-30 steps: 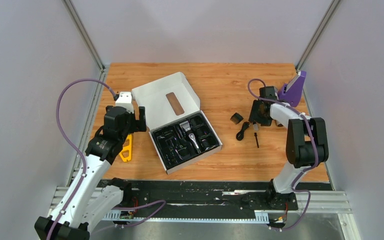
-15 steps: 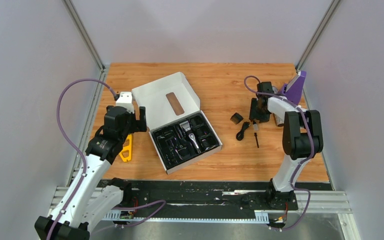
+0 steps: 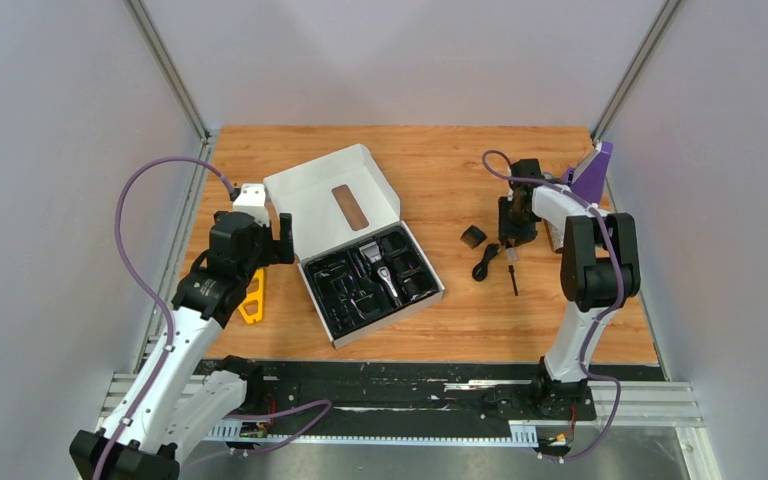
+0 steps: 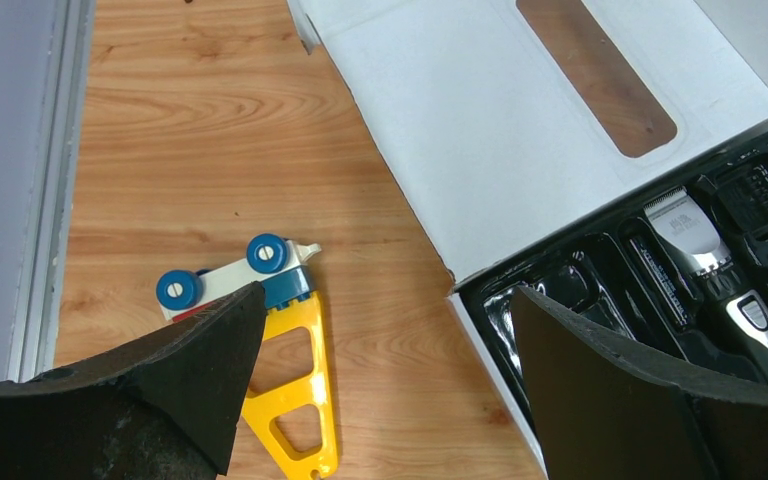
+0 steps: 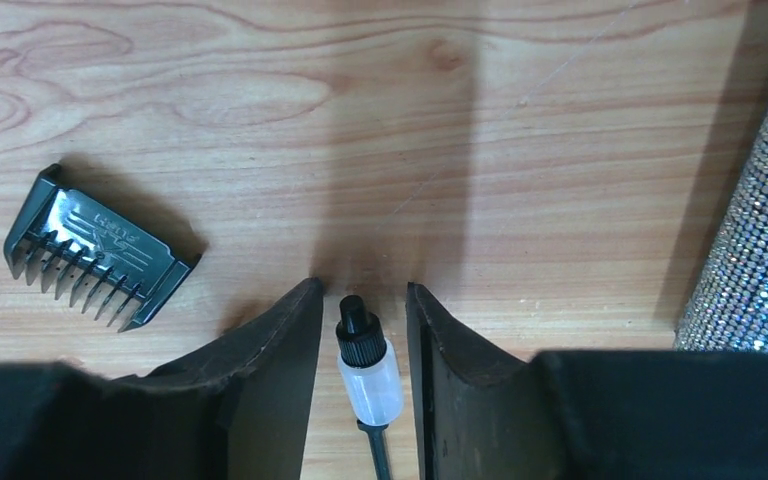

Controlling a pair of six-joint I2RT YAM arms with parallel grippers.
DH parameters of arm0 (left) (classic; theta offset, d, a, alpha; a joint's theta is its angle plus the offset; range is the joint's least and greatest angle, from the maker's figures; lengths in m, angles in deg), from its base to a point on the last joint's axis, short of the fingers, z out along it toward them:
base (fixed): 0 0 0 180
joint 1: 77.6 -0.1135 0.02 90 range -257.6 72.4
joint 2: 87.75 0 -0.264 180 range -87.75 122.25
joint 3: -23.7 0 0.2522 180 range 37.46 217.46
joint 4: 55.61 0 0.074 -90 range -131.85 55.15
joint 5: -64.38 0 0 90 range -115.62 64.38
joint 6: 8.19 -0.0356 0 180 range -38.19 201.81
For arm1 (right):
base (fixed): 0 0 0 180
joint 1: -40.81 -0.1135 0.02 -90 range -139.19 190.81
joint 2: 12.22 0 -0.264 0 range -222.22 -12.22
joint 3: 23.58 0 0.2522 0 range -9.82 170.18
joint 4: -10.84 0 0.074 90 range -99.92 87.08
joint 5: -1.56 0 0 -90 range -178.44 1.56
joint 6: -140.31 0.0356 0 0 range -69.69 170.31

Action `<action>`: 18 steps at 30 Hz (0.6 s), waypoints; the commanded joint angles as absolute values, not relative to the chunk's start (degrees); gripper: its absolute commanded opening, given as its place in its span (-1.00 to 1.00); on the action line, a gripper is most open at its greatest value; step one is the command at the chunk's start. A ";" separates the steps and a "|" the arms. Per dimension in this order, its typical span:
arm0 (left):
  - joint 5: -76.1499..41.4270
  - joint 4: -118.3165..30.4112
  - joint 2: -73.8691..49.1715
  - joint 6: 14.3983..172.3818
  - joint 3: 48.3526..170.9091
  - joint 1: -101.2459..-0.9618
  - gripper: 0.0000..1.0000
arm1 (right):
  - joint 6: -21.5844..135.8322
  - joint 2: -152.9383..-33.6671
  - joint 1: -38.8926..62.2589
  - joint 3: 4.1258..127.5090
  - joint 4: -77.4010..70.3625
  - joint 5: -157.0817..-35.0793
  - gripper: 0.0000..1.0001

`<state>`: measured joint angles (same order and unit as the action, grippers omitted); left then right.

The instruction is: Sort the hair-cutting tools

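Right gripper [image 5: 362, 292]: we see its fingers narrowly apart, straddling the small black-capped bottle [image 5: 368, 368]; we cannot confirm contact.
Comb guard [image 5: 95, 262]: flat on the wood, left of those fingers.
Glittery cylinder [image 5: 755, 230]: off to their right.
Left gripper [image 4: 388, 295]: fingers wide apart, holding nothing.
Clipper [image 4: 705, 250]: in the box [image 4: 460, 120], beyond this gripper's right finger.

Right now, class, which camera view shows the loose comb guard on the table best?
Right wrist: the comb guard lies close, teeth and ribs clear. Top external shows only a small black lump; left wrist does not show it.
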<state>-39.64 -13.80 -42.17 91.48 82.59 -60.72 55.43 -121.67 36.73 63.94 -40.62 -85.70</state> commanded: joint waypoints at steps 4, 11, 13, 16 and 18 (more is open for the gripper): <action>-39.41 -15.22 -41.73 91.66 83.60 -60.60 1.00 | 53.67 -122.73 35.97 66.02 -41.71 -86.83 -0.48; -39.52 -15.21 -41.48 91.65 83.60 -60.63 1.00 | 54.90 -117.35 34.02 65.65 -39.54 -81.78 -0.88; -39.71 -15.26 -41.44 91.65 83.56 -60.64 1.00 | 55.33 -115.38 33.16 65.67 -39.09 -79.42 -0.90; -39.89 -15.18 -41.39 91.65 83.56 -60.64 1.00 | 55.62 -112.35 31.64 66.09 -38.72 -76.95 -0.90; -40.06 -15.14 -41.35 91.65 83.60 -60.61 1.00 | 55.80 -110.07 30.32 66.31 -38.42 -75.41 -0.91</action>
